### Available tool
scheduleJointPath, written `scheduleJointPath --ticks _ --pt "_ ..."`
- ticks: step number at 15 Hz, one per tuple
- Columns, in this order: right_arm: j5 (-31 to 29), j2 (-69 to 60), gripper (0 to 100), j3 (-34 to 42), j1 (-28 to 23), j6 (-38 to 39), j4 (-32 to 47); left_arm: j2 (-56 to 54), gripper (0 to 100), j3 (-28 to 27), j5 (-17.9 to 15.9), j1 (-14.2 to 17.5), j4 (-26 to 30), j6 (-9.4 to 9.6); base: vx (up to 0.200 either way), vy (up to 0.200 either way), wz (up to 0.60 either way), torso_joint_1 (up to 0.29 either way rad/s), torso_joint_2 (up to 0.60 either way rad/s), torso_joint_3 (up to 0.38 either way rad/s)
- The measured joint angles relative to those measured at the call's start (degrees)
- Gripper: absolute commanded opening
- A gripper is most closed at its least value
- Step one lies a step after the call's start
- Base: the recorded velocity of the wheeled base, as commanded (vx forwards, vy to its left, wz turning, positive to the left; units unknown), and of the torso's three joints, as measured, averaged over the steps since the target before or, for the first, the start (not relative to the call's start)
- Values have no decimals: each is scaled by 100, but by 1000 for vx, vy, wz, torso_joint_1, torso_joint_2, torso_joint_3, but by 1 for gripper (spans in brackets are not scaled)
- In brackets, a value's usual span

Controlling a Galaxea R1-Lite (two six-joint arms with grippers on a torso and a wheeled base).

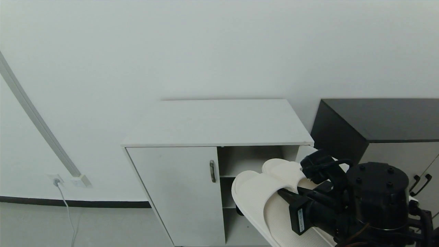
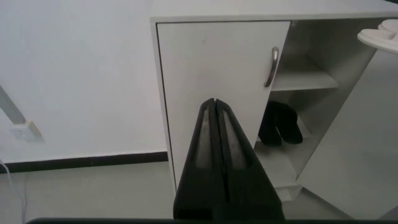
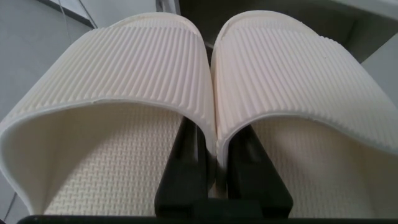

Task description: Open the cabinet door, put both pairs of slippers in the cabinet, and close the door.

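Note:
The white cabinet (image 1: 219, 123) has its right door (image 2: 354, 143) swung open and its left door (image 1: 178, 192) closed, with a metal handle (image 1: 212, 171). My right gripper (image 1: 287, 196) is shut on a pair of cream slippers (image 1: 260, 195), pinching their inner walls together (image 3: 214, 124). The slippers hang toes-forward just in front of the open compartment, near the upper shelf (image 2: 305, 78). A dark pair of footwear (image 2: 280, 124) stands on a lower shelf inside. My left gripper (image 2: 214, 104) is shut and holds nothing, hovering before the closed left door.
A black-topped cabinet (image 1: 377, 120) stands close on the right, with handles (image 1: 420, 181) on its doors. A wall socket with a cable (image 1: 56, 180) and a slanted wall duct (image 1: 37, 123) are on the left. Bare floor (image 1: 68, 223) lies left of the white cabinet.

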Motion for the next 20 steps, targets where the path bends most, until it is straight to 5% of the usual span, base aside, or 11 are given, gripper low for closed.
scheduleJointPath --ticks 20 --pt "18 121 0 88 88 -63 -52 0 0 0 0 0 0 -7 0 0 0 -161 495 328"
